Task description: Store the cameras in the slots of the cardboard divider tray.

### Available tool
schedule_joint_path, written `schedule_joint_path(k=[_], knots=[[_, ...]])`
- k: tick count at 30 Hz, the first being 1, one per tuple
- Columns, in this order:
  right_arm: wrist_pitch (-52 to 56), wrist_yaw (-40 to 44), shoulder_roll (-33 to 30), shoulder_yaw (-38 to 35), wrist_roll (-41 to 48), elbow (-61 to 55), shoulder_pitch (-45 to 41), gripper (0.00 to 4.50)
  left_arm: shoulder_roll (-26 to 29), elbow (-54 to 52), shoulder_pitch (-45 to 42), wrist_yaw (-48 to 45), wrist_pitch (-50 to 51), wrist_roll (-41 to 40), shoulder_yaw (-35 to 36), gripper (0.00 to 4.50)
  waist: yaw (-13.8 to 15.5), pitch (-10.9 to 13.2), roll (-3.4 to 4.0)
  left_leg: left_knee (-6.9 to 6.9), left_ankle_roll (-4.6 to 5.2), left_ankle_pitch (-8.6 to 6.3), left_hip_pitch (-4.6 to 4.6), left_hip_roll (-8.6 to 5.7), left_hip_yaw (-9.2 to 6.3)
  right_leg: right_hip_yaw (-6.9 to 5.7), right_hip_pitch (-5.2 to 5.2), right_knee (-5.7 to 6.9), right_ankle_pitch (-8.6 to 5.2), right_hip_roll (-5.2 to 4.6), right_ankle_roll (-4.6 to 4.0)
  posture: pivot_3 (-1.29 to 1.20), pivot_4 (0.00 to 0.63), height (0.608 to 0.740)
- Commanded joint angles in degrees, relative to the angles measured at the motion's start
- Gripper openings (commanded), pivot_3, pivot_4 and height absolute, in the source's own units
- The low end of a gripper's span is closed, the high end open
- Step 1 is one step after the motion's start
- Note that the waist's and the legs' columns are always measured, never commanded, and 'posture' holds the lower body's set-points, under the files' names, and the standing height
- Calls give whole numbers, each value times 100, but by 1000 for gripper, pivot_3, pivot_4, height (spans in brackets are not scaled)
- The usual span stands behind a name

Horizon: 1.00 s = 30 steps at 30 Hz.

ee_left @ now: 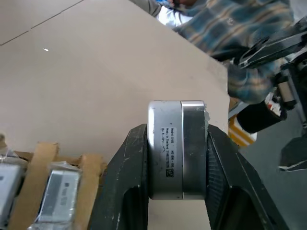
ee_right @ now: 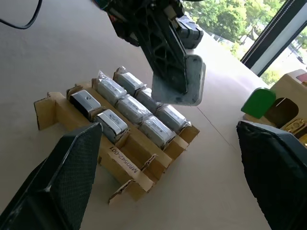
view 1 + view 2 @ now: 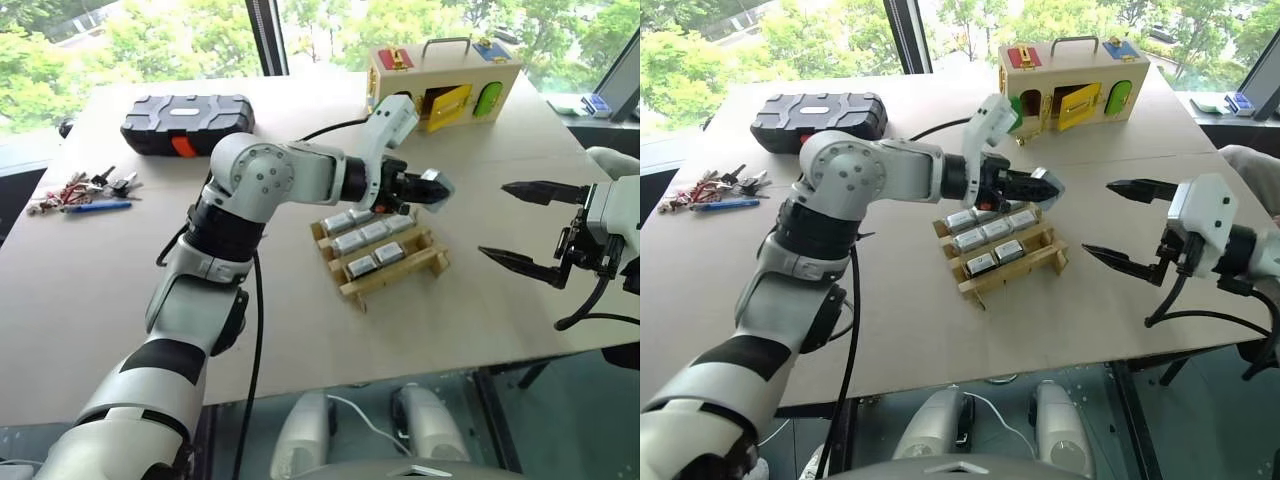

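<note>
Left wrist view: camera [image 1: 176, 148] between left hand [image 1: 175, 191] fingers.

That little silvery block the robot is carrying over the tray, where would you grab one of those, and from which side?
Across its two broad flat faces, coming in end-on. The left end effector holds the camera just so: a finger on each flat face, the block's far end poking out free, probably leaving room to lower it into the cardboard divider tray.

The camera [image 1: 176, 148] in the middle of the left wrist view looks like brushed metal with a dull sheen and a printed paper label. The fingers [image 1: 125, 182] clamping it are matt black with a fine textured pad. The divider tray [image 2: 125, 163], centre of the right wrist view, is rough tan cardboard. The table [image 3: 90, 280] is smooth and matt beige.
</note>
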Motion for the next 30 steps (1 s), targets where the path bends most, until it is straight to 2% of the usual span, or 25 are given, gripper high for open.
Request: schedule_joint_path(k=[1, 6, 8, 15, 19, 24, 30], knots=[[-452, -3, -109, -79, -273, 128, -63, 4500, -241, -16, -33, -276, -145, 499, -109, 850, 8, 1, -1, 0, 0, 0, -3, 0, -1, 0, -1, -2, 0, 0, 0, 0, 150, 740], [-166, 461, -266, -100, 161, 854, -286, 4500, -438, 13, -52, -467, -116, 1057, -79, 850, 2, 2, -2, 1, 0, 0, -6, -1, 2, 1, -1, -8, 1, -2, 0, 0, 150, 740], [-10, 704, -450, 8, 256, 1053, -471, 4500, -485, 119, -73, -526, -78, 1210, 27, 850, -7, 2, -2, 0, 1, 0, -4, 1, 0, 1, -1, -5, 1, -1, -1, 0, 150, 740], [360, 1491, -522, -7, 1054, 1609, -1209, 4500, -622, 197, -79, -674, 74, 1593, 174, 850, -3, 4, 0, 1, 1, 0, 1, 1, 0, 0, 0, 4, 1, 0, 0, 0, 150, 740], [496, 1514, -417, 72, 1197, 1705, -1491, 4500, -673, 89, -10, -713, 174, 1767, 173, 850, 1, 4, 0, 1, 1, 0, -3, 1, 0, 0, -1, 2, 1, -2, 0, 0, 150, 740], [297, 1466, -265, 243, 958, 1594, -1273, 4500, -585, -110, 247, -861, 424, 1910, 5, 850, 2, 4, 0, 1, 1, 0, -4, 1, -4, -2, -1, 2, 1, -2, 0, 0, 150, 740], [268, 1305, -204, 237, 868, 1419, -1052, 4500, -538, 115, 453, -1185, 68, 2454, -453, 850, 5, 4, 1, 6, 0, 0, -3, 1, -2, 0, -1, 8, 1, -3, 0, 0, 150, 740]])
